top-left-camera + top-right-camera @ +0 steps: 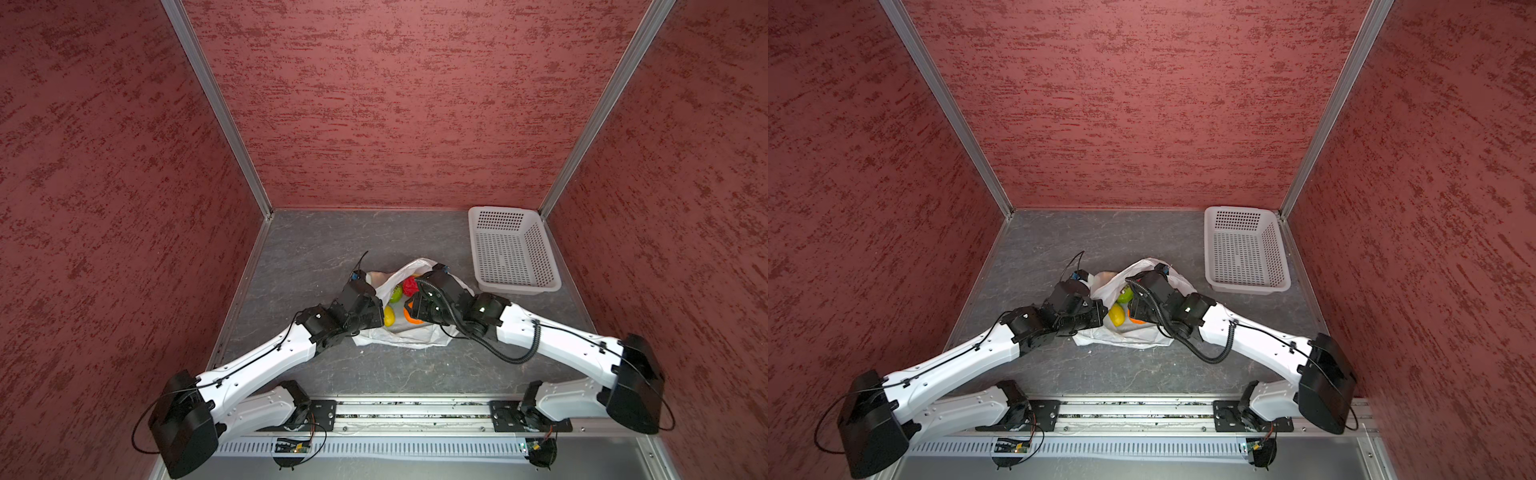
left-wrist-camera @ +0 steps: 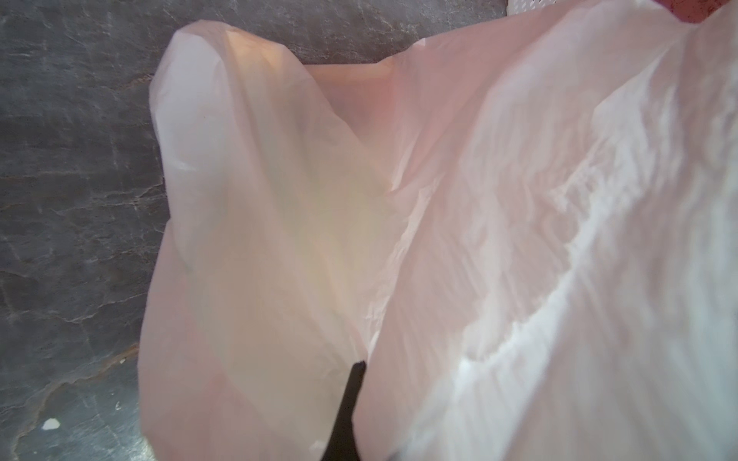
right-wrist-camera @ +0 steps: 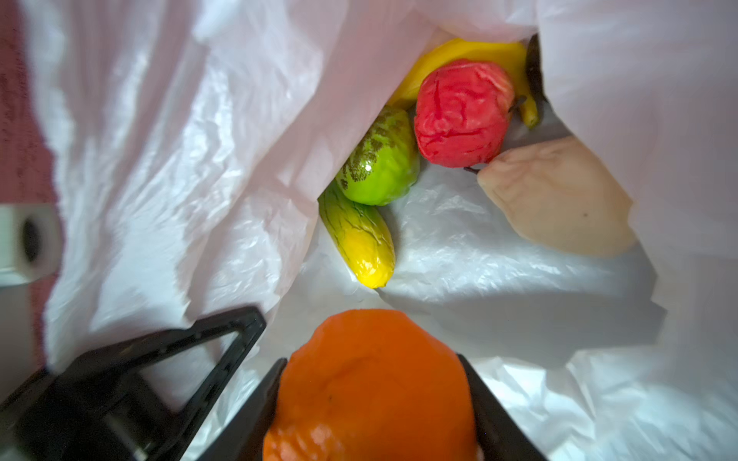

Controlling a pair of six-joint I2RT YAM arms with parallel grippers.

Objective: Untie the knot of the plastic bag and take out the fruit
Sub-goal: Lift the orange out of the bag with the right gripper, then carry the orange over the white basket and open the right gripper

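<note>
Orange fruit (image 3: 371, 399) between right gripper (image 3: 371, 361) jaws, inside plastic bag (image 3: 479, 271)

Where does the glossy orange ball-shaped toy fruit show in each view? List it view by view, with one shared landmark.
Top view: glossy orange ball-shaped toy fruit just below centre, partly hidden, in the thin crinkly white plastic bag.
Top view: same spot, slightly further left.
Left wrist: not in it.
Right wrist: bottom middle, between the right gripper's black fingers.
Shared landmark: the bag, in all four.
</note>
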